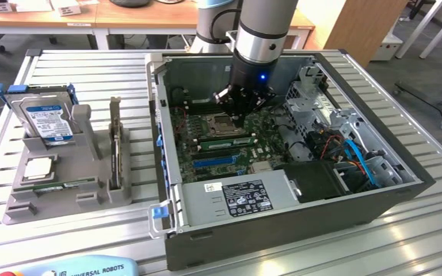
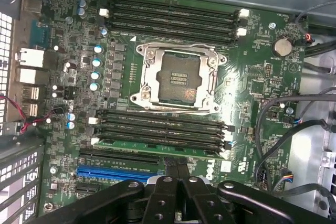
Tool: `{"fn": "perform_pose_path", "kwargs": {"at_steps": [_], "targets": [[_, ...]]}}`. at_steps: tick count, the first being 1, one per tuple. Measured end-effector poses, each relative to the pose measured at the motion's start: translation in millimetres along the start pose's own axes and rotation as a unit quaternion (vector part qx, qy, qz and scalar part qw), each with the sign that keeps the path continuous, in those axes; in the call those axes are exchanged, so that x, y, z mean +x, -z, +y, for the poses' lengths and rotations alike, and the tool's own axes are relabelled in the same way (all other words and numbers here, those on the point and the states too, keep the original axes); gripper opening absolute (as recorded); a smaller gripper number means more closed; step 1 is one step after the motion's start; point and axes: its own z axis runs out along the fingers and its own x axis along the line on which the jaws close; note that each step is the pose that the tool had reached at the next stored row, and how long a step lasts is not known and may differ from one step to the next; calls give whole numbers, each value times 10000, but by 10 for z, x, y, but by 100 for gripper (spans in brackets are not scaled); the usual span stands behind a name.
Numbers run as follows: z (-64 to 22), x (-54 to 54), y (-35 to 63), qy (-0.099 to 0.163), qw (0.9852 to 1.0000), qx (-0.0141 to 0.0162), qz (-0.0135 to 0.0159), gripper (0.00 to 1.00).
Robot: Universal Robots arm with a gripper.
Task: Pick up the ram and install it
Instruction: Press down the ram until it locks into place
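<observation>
Wrist view: shut gripper [image 2: 177,169] above seated ram [image 2: 157,147].

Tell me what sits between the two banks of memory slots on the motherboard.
The metal-framed processor socket lies between the upper slot bank and the lower slot bank, as the wrist view shows.

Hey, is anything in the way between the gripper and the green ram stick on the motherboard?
Nothing visible stands between them. The ram lies along the memory slot between the processor socket and the blue slot. The shut gripper hangs right beside it.
</observation>
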Motion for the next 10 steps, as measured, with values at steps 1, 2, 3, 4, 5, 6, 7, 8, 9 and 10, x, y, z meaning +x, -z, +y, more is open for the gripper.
{"fn": "perform_pose_path", "kwargs": {"at_steps": [1,2,3,4,5,6,7,8,9,10], "targets": [[0,1,0,-2,10000,-1,11,10],[0,1,0,-7,10000,-4,35,10],[0,0,0,-12,10000,-7,64,10],[0,0,0,-17,10000,-10,90,10],[0,0,0,-20,9999,-11,110,10],[0,1,1,-24,9999,-11,119,10],[0,2,0,-27,9999,-12,121,10],[0,1,-1,-31,9999,-13,126,10],[0,0,-2,-40,9999,-14,134,10],[0,1,-3,-58,9999,-14,136,10]]}}
